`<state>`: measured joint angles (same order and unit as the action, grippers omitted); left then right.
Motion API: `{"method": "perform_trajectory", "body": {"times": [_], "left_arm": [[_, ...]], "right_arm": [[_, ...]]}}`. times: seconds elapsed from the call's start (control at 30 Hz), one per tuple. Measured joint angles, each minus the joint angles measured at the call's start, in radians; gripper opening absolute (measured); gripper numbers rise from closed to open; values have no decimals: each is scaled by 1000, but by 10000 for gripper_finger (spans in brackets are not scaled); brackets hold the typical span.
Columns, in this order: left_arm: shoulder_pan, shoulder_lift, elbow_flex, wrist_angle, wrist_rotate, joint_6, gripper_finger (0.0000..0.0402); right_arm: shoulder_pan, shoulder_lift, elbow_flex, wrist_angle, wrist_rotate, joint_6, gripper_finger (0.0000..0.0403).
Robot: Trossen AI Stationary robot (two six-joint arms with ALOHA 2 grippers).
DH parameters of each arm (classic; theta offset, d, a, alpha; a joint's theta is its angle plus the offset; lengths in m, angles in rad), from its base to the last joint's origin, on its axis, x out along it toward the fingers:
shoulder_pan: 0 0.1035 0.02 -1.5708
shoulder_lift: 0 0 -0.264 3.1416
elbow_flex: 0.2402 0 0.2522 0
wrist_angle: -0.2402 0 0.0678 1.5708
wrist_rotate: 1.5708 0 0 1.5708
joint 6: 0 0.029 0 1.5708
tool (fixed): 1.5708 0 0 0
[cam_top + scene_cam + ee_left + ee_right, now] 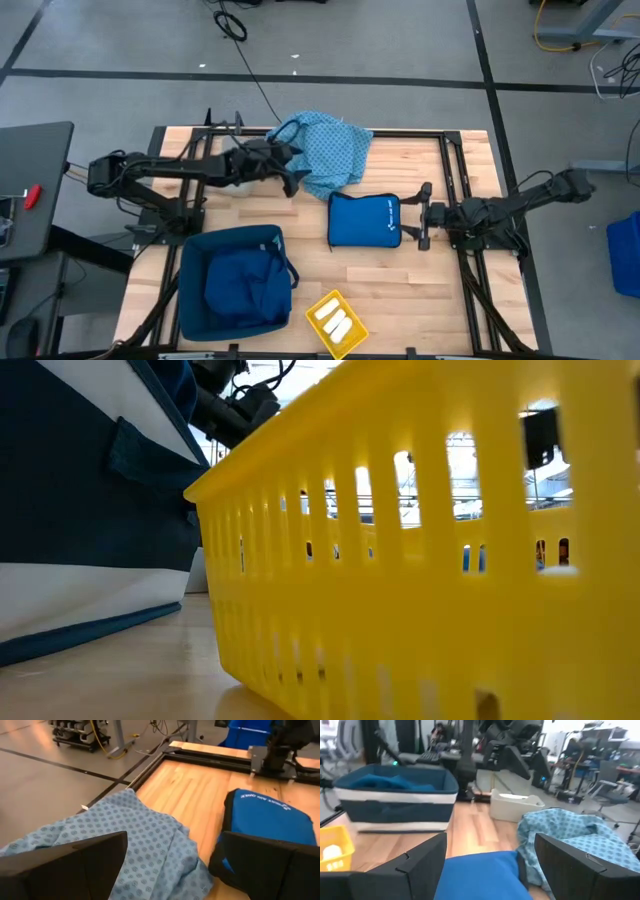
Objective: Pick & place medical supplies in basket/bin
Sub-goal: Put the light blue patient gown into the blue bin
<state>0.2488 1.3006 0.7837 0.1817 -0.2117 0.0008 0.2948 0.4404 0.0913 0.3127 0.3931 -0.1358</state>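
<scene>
1. Left gripper spread wide, grasping nothing, at the near-left edge of the light-blue cloth; cloth heaped at the table's far middle, directly ahead of the fingers.
2. Nearer by far than the right gripper, also parted and empty, at the blue zip pouch.
3. White packets in the yellow basket.
4. Pouch's white print illegible.

Grey floor with dark tape lines, black cable, office chairs, wooden table
</scene>
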Motion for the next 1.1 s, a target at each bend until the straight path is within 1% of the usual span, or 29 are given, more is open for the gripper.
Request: {"method": "perform_trajectory", "body": {"times": [0.1, 0.2, 0.3, 0.47, 0.57, 0.63, 0.73, 0.87, 0.97, 1.1], "left_arm": [[19, 0, 0, 24, 19, 7, 324], [35, 0, 1, 31, 32, 7, 324], [56, 0, 1, 29, 38, -5, 324], [108, 42, 18, -6, 82, -72, 324], [142, 91, 55, -52, 80, -101, 324], [160, 134, 90, -78, 54, -106, 324], [192, 191, 168, -145, -21, -91, 324], [243, 268, 302, -321, -122, -120, 324], [282, 329, 408, -467, -127, -140, 324], [313, 417, 521, -608, -123, -169, 324]], "right_arm": [[-37, -33, -82, 106, -13, -14, 309], [-77, -43, -82, 100, -55, 5, 309], [-110, -42, -82, 142, -120, -12, 309], [-171, -42, -82, 156, -122, -46, 309], [-208, -42, -82, 161, -125, -36, 309], [-225, -42, -82, 163, -125, -26, 309], [-238, -42, -83, 162, -128, -19, 309], [-242, -42, -83, 162, -132, -19, 309], [-242, -42, -83, 162, -132, -19, 309], [-242, -42, -83, 162, -132, -19, 309]]}}
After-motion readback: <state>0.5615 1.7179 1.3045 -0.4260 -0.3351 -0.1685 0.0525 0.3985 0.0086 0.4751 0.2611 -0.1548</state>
